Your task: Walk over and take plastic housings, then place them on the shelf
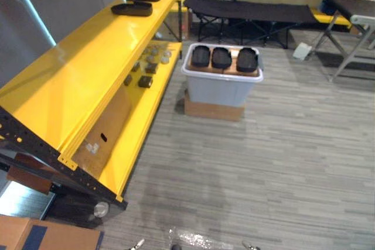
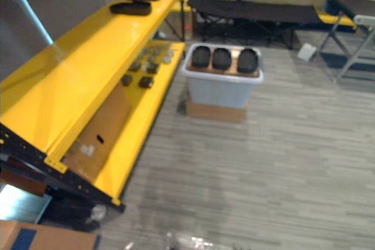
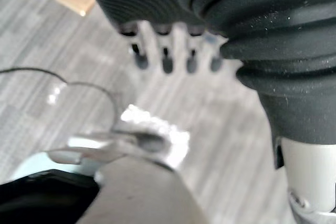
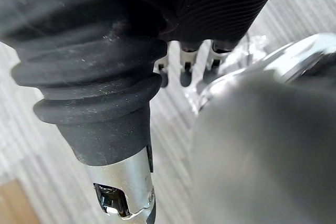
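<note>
**Left robot hand [image 3: 167,51] and right robot hand [image 4: 185,66] empty; plastic housings [image 1: 221,58] well ahead**

Left robot hand: fingers straight and slack, nothing in them, hanging over the grey plank floor [image 3: 47,51]. Right robot hand: fingers likewise loose and released, over the same floor.

Housing appearance: black, matte, shallow oval trays with rounded ends and a raised rim, all alike.

Location, group 1: three housings lie side by side across the top of a pale bin [image 1: 220,89], straight ahead of both robot hands and well apart from either. The bin stands on a flat cardboard box [image 1: 214,109].

Location, group 2: three further housings [image 1: 132,9] lie on the top level of the yellow shelf [image 1: 76,68], at its far end. They sit in a row one behind another, ahead on the left robot hand's side and farther off than the bin.

Other: the lower shelf level carries small dark and grey parts [image 1: 145,80] and a cardboard sheet [image 1: 108,127]. A black folding cot [image 1: 252,10] stands beyond the bin
</note>
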### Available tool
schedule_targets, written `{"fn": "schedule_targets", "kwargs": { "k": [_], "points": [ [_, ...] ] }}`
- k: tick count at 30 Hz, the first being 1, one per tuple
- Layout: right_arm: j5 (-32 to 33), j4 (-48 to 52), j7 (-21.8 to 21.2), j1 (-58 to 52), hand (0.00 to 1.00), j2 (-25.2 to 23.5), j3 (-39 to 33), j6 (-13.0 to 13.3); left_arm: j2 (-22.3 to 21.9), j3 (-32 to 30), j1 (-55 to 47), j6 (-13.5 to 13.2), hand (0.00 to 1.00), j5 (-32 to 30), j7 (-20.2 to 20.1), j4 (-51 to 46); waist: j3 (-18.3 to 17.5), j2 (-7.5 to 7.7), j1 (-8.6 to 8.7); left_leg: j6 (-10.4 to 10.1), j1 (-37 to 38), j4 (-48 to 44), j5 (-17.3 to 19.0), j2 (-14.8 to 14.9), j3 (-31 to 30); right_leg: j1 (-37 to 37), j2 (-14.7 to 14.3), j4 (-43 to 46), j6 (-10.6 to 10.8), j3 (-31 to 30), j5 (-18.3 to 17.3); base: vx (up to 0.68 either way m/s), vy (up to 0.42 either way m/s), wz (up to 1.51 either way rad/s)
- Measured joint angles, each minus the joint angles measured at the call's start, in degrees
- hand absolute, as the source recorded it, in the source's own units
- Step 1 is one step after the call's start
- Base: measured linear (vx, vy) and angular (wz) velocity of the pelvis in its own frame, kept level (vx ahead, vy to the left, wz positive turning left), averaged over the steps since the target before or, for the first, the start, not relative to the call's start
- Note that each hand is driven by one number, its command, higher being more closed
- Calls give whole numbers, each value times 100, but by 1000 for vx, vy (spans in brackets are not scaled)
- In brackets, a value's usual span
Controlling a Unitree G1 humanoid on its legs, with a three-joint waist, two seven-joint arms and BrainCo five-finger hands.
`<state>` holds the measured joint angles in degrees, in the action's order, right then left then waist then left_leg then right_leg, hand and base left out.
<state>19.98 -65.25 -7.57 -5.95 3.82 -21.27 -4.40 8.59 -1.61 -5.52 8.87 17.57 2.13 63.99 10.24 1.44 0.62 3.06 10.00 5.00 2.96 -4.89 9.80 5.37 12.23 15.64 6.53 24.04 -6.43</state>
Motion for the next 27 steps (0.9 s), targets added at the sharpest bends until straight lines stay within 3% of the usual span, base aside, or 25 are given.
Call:
{"fn": "schedule_targets", "kwargs": {
  "k": [2, 3, 6, 8, 9, 11, 13, 14, 15, 16, 17, 18, 19, 20, 22, 24, 25, 26, 27],
  "points": [
    [168, 124, -29, 27, 0, 0, -5, 9, 66, 80, 165, 25, 0, -10, 2, -7, 204, -8, 31, 57, 211, -24, 51, 62, 33, -779, 252, 1652, -134, -232, -100, 125, 108, -26],
    [172, 116, -163, -5, 0, -83, -69, 27, 136, 79, 208, 63, 0, -1, 0, -4, 312, 55, 49, 66, 321, -23, 130, 135, 55, -1004, 235, 1931, -187, -395, -385, 130, 60, -17],
    [146, 114, -387, -145, 0, -251, -205, 78, 235, 60, 334, 153, 0, -10, -20, 21, 342, 167, 82, -73, 408, -23, 271, 406, 49, -1358, -153, 1166, -145, -419, -451, 100, -7, -5],
    [106, 107, -406, -271, 0, -279, -275, 75, 220, -4, 384, 147, 0, -3, -20, 18, 341, 160, 133, -181, 420, -25, 358, 524, 41, -1548, -326, 333, -106, -488, -156, 173, -43, 3],
    [-2, 98, -410, -380, 0, -328, -396, 58, 200, -107, 375, 148, 0, 17, -20, 19, 341, 160, 163, -287, 504, -27, 447, 543, 38, -1611, -365, -149, -130, -575, 154, 334, -99, 3],
    [-134, 117, -451, -584, 0, -403, -523, 51, 131, -362, 363, 140, 0, 62, -23, 9, 342, 160, 172, -398, 580, -365, 825, 555, 32, -1619, -365, -478, -139, -812, 499, 374, -141, 4],
    [-221, 85, -478, -790, 0, -479, -527, -100, -60, -723, 301, 103, 0, 267, 14, -234, 314, 80, 172, -509, 584, -1171, 1614, 728, 2, -1635, -380, -96, -342, -1003, 479, 383, -200, 13],
    [-232, 82, -508, -864, 0, -464, -587, -150, -188, -850, 272, 80, 0, 369, 47, -329, 262, -32, 178, -633, 585, -1420, 1884, 898, -1, -1635, -467, 141, -490, -1000, 366, 469, -262, 19],
    [-283, 108, -524, -931, 0, -355, -577, -190, -328, -999, 108, 42, 0, 490, 93, -450, 127, -148, 186, -768, 566, -1788, 2035, 1112, 8, -1590, -643, 202, -442, -993, 409, 526, -281, 22],
    [-352, 112, -505, -882, 0, -239, -578, -203, -506, -1176, 127, -15, 0, 512, 132, -488, 85, -274, 179, -927, -26, -3048, 2060, 1469, 22, -1508, -818, 245, -499, -854, 336, 528, -307, 18],
    [-396, 137, -500, -864, 0, -186, -563, -194, -606, -1262, 125, -15, 0, 544, 141, -513, 37, -317, 176, -1024, -416, -3795, 1890, 1640, 29, -1458, -881, 158, -567, -812, 312, 562, -298, 21],
    [-460, 196, -443, -723, 0, -71, -571, -124, -739, -1469, 176, -127, 0, 659, 264, -631, 129, -431, 154, -954, -991, -5103, 1498, 1986, 38, -1110, -1040, -88, -648, -721, 290, 583, -289, 25],
    [-515, 167, -351, -531, 0, 11, -578, -8, -713, -1570, 265, -120, 0, 848, 318, -637, 326, -507, 141, -953, -1193, -5739, 1537, 2165, 138, -486, -1150, -435, -698, -661, 271, 599, -254, 24],
    [-514, 131, -340, -412, 0, 42, -576, 58, -694, -1563, 293, -97, 0, 918, 348, -590, 399, -473, 130, -946, -1229, -5790, 1579, 2141, 207, -191, -1137, -585, -707, -667, 265, 634, -241, 18],
    [-496, 148, -325, -133, 0, 97, -579, 363, -747, -1557, 287, -70, 0, 966, 367, -541, 440, -413, -7, -890, -1490, -5325, 1644, 1776, 308, 412, -992, -949, -707, -705, 264, 505, -141, -6],
    [-472, 379, -274, 397, 0, 136, -569, 669, -734, -1524, 259, -120, 0, 825, 310, -665, 444, -424, -190, -834, -2133, -3719, 1459, 1159, 294, 713, -778, -1236, -654, -767, 193, 385, 12, -24],
    [-447, 437, -280, 501, 0, 159, -568, 699, -717, -1532, 247, -158, 0, 795, 300, -669, 444, -423, -238, -819, -2271, -3138, 1213, 1018, 267, 730, -724, -1249, -592, -790, 101, 353, 85, -25],
    [-349, 574, -302, 612, 0, 167, -541, 721, -690, -1527, 145, -222, 0, 586, 274, -663, 447, -479, -334, -841, -2469, -2101, 723, 899, 115, 860, -734, -1311, -440, -818, -120, 294, 104, -22],
    [-246, 610, -325, 646, 0, 181, -439, 722, -697, -1506, -7, -251, 0, 455, 261, -645, 469, -529, -385, -831, -2543, -1911, 273, 916, -12, 1026, -791, -1334, -438, -852, -287, 411, 181, -31]
  ]
}}
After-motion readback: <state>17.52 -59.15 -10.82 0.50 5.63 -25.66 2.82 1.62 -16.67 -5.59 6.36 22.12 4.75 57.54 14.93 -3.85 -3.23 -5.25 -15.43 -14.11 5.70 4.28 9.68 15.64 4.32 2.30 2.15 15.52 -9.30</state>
